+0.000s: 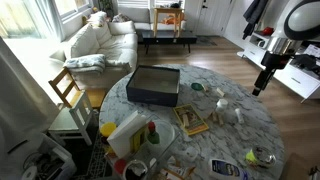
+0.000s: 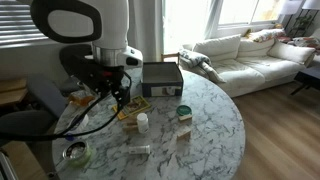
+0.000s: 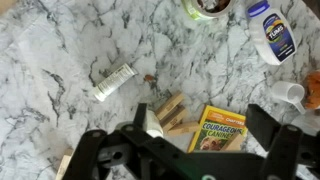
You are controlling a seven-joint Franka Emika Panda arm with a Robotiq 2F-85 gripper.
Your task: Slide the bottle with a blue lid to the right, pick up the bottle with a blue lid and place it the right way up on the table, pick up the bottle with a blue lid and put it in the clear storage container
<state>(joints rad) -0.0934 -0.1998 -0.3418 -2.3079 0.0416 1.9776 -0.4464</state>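
Wrist view puts the bottle [image 3: 272, 35] on its side on the bench [image 3: 60, 50]. It is up and to the right of my jaws and well apart from them, beyond the book [image 3: 215, 130]. Its long axis runs nearly up the frame, cap end farthest from me. My jaws hang wide apart, holding nothing. The bottle looks white with a dark blue label patch, and it lies near a green-rimmed bowl [image 3: 210, 8].

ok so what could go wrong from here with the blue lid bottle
1. The open gripper hangs over the wooden pieces and yellow booklet, not the bottle with a blue lid; descending here would likely hit them.
2. The bottle seems to lie on its side, so a push may roll it into the white cup.
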